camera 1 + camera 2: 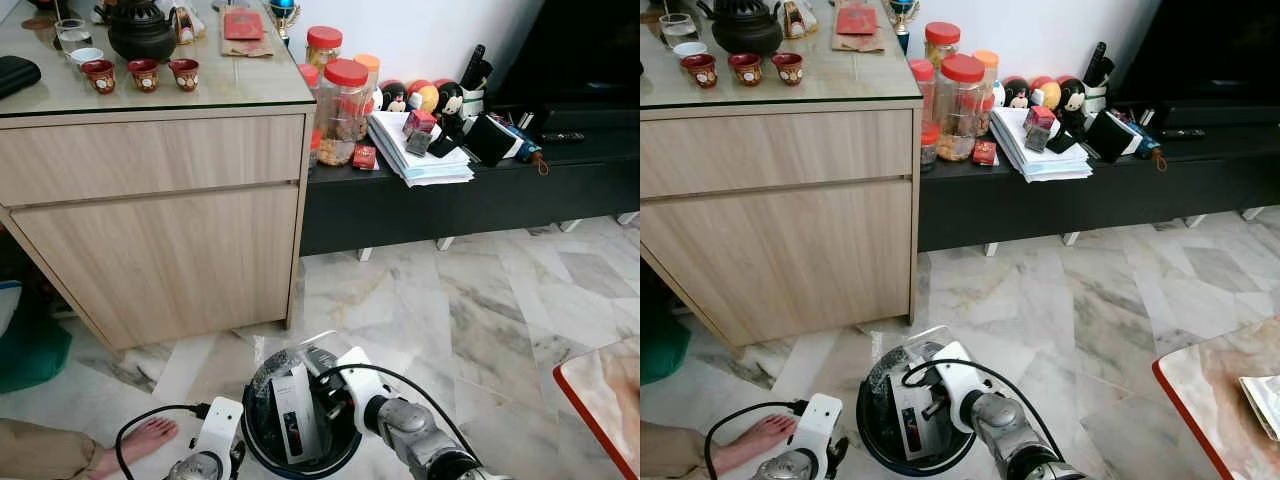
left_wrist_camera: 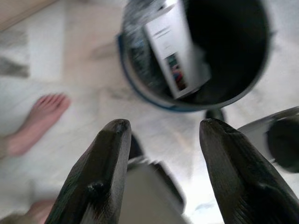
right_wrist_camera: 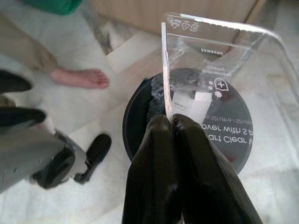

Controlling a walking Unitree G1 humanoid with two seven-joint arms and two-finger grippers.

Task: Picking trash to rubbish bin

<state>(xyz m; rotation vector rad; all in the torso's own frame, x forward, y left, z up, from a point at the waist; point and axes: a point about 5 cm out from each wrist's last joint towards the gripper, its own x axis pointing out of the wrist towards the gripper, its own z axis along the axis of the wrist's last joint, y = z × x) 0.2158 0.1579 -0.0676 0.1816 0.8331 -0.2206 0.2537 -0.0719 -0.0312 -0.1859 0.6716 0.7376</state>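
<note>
A dark round rubbish bin (image 1: 262, 452) stands on the marble floor just in front of me, with a white printed box (image 1: 293, 412) leaning inside it. My right gripper (image 3: 170, 119) is shut on the edge of a clear plastic package (image 3: 219, 60), held directly above the bin's (image 3: 135, 112) mouth. The package shows faintly over the bin's far rim (image 1: 908, 344). My left gripper (image 2: 161, 128) hangs open beside the bin (image 2: 187, 106), on its left, with nothing between its fingers.
A person's bare foot (image 1: 140, 440) rests on the floor left of the bin. A wooden cabinet (image 1: 160, 240) stands behind, and a low black bench (image 1: 470, 200) with jars and papers. A red-edged table corner (image 1: 600, 400) juts in at the right.
</note>
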